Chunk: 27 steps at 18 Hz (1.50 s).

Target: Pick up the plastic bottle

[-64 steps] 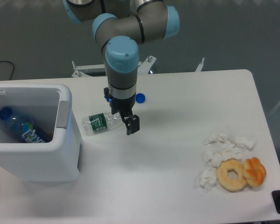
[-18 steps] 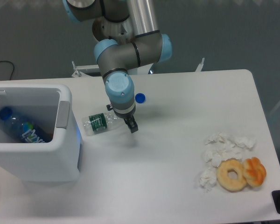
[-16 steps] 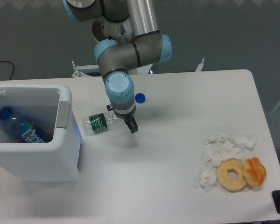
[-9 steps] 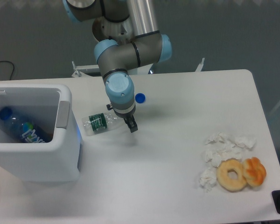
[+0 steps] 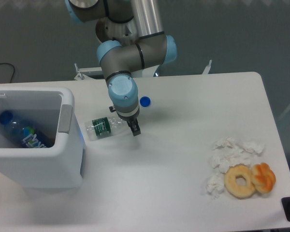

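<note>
where plastic bottle (image 5: 102, 127) lies, gripper (image 5: 133, 128) touches its neck.

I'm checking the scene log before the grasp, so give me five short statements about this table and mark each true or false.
1. The plastic bottle lies on its side on the table. True.
2. The hand has lifted the plastic bottle clear of the table. False: the bottle rests on the table, and the hand is low at its neck end.
3. A loose blue cap sits on the table beyond the hand. True.
4. The white bin is empty. False: a blue-capped bottle lies inside it.
5. The doughnut sits next to the bin. False: it lies at the far right, beside crumpled tissues.
</note>
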Available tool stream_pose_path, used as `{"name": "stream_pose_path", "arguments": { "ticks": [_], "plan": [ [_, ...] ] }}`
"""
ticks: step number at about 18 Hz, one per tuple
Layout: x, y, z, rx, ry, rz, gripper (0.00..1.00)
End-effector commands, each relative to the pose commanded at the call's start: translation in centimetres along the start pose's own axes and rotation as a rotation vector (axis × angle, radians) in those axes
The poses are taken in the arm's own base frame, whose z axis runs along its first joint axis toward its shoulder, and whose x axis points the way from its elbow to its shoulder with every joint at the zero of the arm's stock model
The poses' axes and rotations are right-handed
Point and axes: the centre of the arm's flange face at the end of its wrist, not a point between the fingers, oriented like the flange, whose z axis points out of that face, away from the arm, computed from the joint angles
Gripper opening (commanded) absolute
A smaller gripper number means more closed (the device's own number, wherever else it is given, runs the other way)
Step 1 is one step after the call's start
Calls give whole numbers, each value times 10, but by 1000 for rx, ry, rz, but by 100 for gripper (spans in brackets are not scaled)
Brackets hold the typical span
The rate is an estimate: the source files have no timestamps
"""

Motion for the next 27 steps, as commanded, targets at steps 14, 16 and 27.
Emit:
{"name": "stream_pose_path", "arguments": {
  "ticks": [14,16,27],
  "plan": [
    [-2,1,-3,-1,-8,-28,47],
    [-2,0,-4,-1,-9,-36,39],
    [-7,5,-23,1,-39,-39,36]
  ]
}}
